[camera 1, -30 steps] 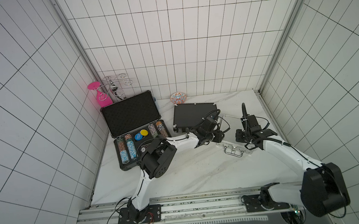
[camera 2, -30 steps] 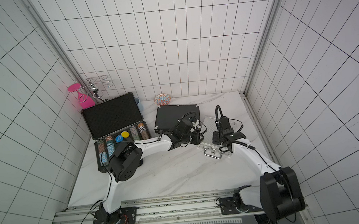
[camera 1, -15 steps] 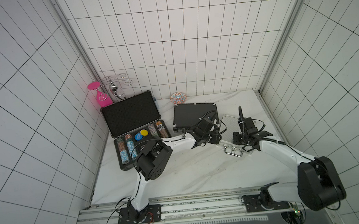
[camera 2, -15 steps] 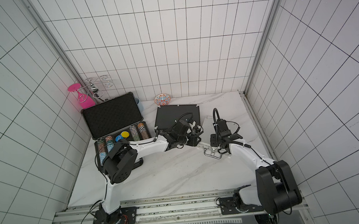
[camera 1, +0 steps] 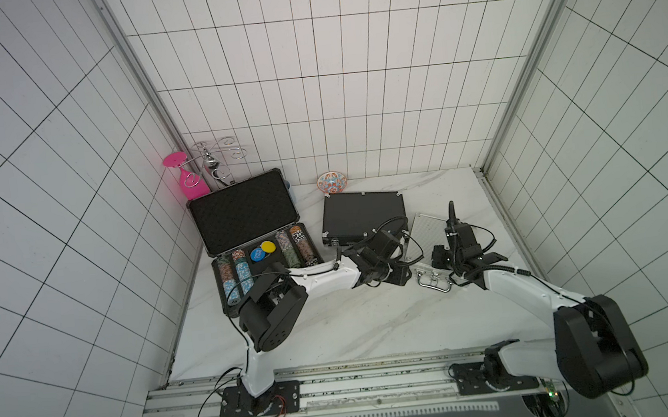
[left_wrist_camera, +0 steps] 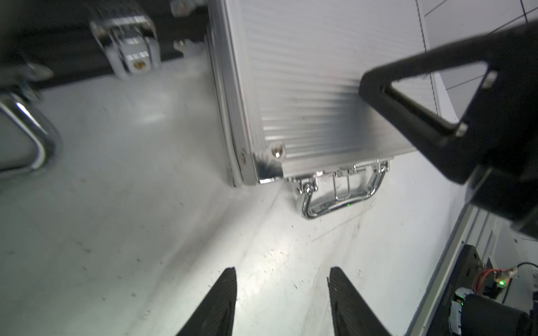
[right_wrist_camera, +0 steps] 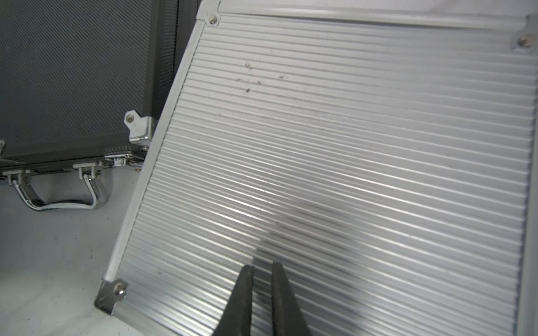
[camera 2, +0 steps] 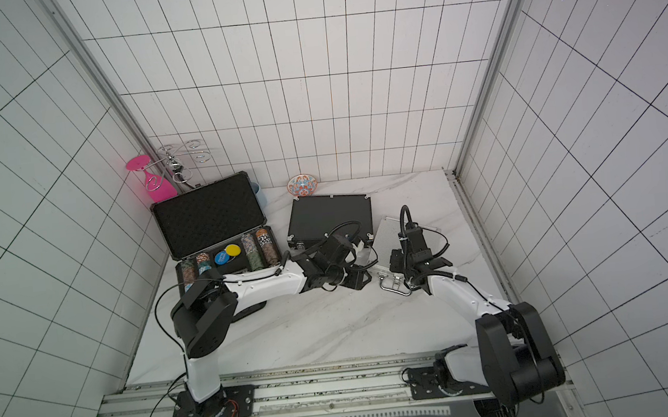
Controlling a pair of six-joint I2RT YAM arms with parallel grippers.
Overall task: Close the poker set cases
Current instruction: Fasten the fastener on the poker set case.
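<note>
Black ribbed shell first: the large case (camera 1: pixel 243 216) sits left of the medium black case (camera 1: pixel 360 219), lid upright, chips (camera 1: pixel 238 271) exposed, so it is the one left to shut. Likely trouble: a push high on the lid could shove the whole case across the table (camera 1: pixel 356 324) instead of folding it, or the lid could land on the loose discs (camera 1: pixel 263 250). Long axis runs side to side, handle edge toward the robot. Medium case lies shut. Small silver case (camera 1: pixel 426 234), just right of it, lid down, handle toward the robot. Right gripper (right_wrist_camera: pixel 262 266) hovers over that lid, pinched nearly together, grasping nothing. Left gripper (left_wrist_camera: pixel 282 269) is released over bare table off the medium case's handle side.
</note>
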